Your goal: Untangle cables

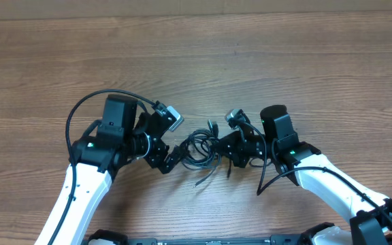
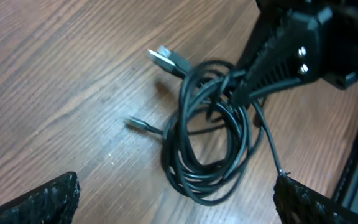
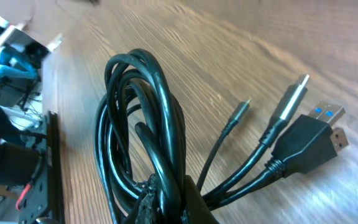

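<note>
The cables are thin black cords coiled into one small bundle held in the air above the middle of the wooden table, between the two grippers. My right gripper is shut on the bundle's right side. In the right wrist view its jaws pinch several strands of the coil, with a USB plug and a silvery tip fanning out to the right. My left gripper stands open just left of the bundle. In the left wrist view the coil lies ahead of the wide-apart fingertips, with nothing between them.
The table's near edge carries a black rail, with clutter beyond it. A thick black arm cable loops over the left arm. Another arm cable hangs by the right wrist. Loose cord ends trail toward the front.
</note>
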`<state>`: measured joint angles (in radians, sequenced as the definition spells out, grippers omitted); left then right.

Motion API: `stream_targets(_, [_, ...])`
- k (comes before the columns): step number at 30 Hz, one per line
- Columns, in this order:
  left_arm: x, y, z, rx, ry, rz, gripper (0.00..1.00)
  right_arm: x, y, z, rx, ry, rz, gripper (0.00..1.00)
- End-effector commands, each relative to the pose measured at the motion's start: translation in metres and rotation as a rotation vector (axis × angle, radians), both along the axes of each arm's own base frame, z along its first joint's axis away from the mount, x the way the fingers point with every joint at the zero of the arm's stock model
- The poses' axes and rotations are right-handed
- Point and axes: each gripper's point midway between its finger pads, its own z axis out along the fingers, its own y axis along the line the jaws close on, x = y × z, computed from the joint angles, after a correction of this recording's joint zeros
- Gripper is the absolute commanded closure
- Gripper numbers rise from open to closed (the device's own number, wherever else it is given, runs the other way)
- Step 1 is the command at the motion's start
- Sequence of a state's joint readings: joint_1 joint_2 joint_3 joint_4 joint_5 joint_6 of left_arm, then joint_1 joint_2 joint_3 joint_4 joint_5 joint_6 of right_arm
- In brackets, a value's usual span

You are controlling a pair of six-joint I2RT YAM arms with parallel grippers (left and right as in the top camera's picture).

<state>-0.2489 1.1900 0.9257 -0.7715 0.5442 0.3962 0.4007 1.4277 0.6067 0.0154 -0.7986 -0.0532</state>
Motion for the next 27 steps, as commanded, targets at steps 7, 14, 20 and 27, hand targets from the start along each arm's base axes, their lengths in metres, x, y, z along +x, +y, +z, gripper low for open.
stream_targets(7, [-0.018, -0.017, 0.023, -0.091, -0.043, -0.145, 0.00, -0.008, 0.020, 0.064, 0.193, -0.164, 0.164, 0.96])
stream_targets(14, [-0.017, -0.018, 0.022, -0.091, -0.044, -0.146, 0.00, -0.022, 0.023, 0.076, 0.257, -0.191, 0.261, 0.96])
stream_targets(20, [-0.019, -0.021, 0.025, -0.112, -0.044, -0.158, 0.39, -0.022, 0.023, 0.076, 0.258, -0.191, 0.261, 0.96])
stream_targets(27, [-0.019, -0.027, 0.032, -0.157, -0.055, -0.181, 0.96, -0.023, 0.023, 0.076, 0.259, -0.188, 0.264, 0.96])
